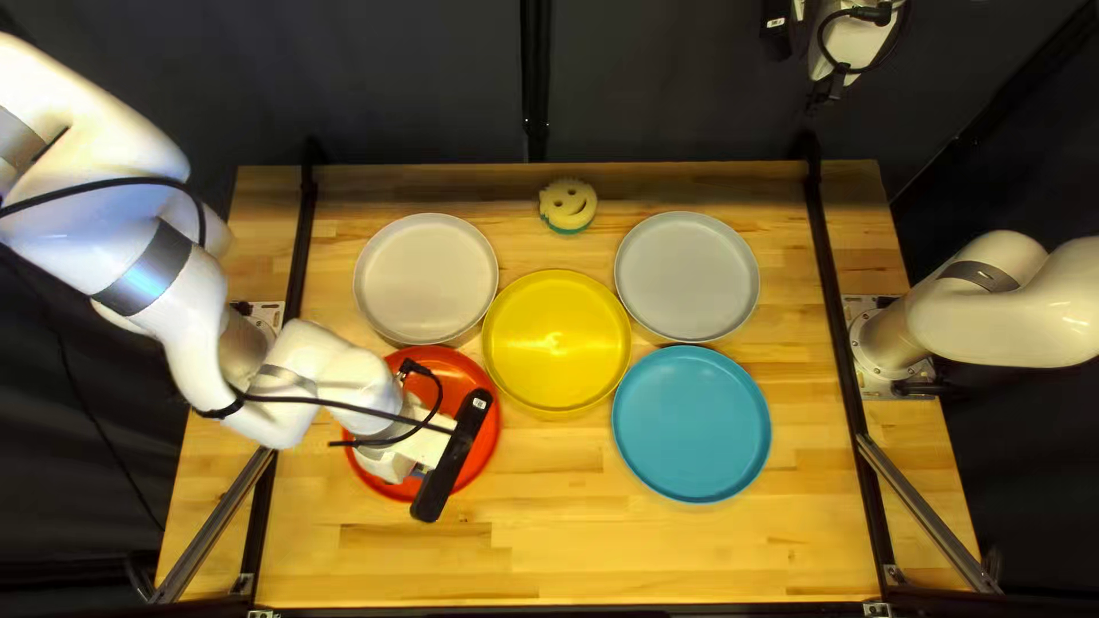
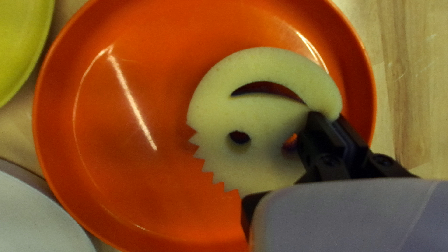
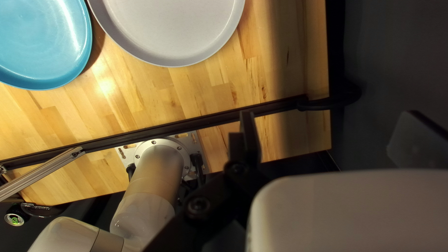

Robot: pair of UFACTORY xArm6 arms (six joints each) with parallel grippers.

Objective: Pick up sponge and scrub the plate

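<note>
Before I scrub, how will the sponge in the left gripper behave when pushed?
The sponge has cut-out eyes and mouth, so it will probably flex. The left gripper holds it near one edge, so the far side may twist. Shine on the red plate suggests easy sliding.

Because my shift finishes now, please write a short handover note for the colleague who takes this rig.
Left gripper: shut on the flat yellow smiley-face sponge, over the round orange-red plate; whether they touch is unclear.
Right gripper: open, holding nothing.
Second yellow smiling sponge, teal underneath: near the wooden table's far edge.
Done: sponge in grip.
Remaining: scrub the plate; I cannot tell if any scrubbing has happened.
</note>
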